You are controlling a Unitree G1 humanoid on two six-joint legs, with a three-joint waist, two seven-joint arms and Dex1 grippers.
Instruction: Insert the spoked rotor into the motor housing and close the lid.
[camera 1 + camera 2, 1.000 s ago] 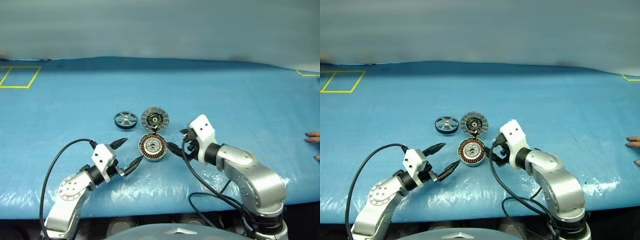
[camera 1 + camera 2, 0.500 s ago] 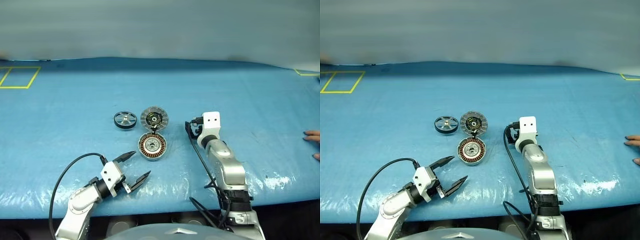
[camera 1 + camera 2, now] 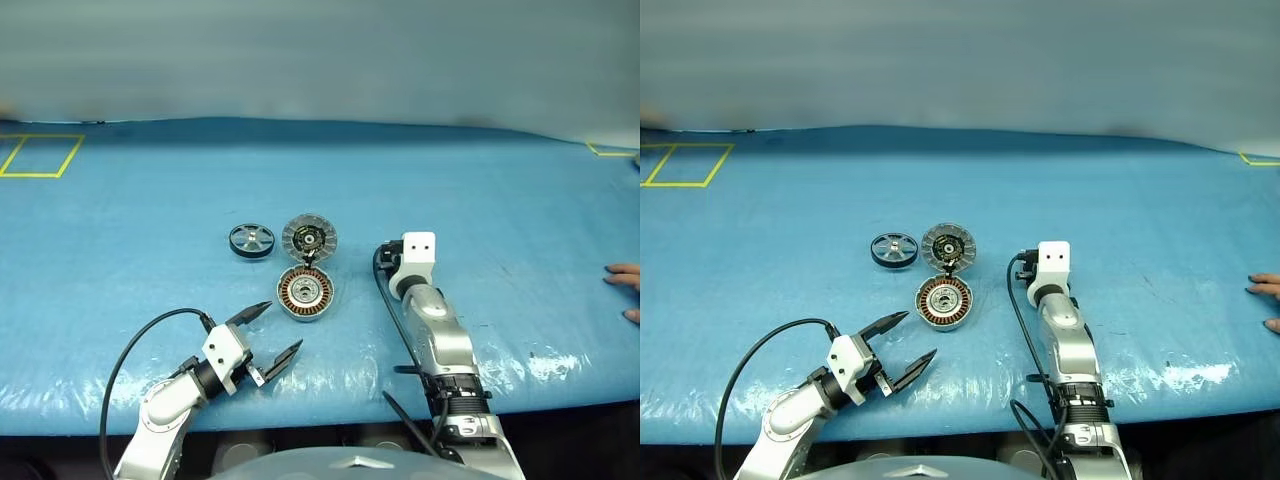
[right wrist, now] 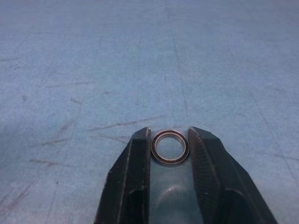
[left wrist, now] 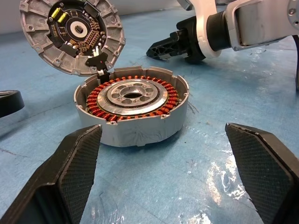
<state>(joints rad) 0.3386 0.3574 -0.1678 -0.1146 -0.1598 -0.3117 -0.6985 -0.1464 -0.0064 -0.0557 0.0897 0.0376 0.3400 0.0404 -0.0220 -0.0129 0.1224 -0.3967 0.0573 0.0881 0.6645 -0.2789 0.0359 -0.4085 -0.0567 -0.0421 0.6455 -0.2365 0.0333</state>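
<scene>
Right claw [image 4: 170, 140] pinches our small ring [image 4: 170, 147] right of the housing [image 3: 305, 292]; left claw [image 3: 273, 330] gapes near it.

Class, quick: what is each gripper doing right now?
Left gripper: open, holding nothing.
Right gripper: closed on a small thin metal ring.

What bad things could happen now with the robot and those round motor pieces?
1. The right gripper pinches a tiny metal ring just at its fingertips, so the ring might slip out and roll across the blue table cover.
2. The lid stands open, tilted over the motor housing; a bump might flip it shut before the spoked rotor goes in.
3. The left gripper, wide open beside the housing, could push it aside.
</scene>
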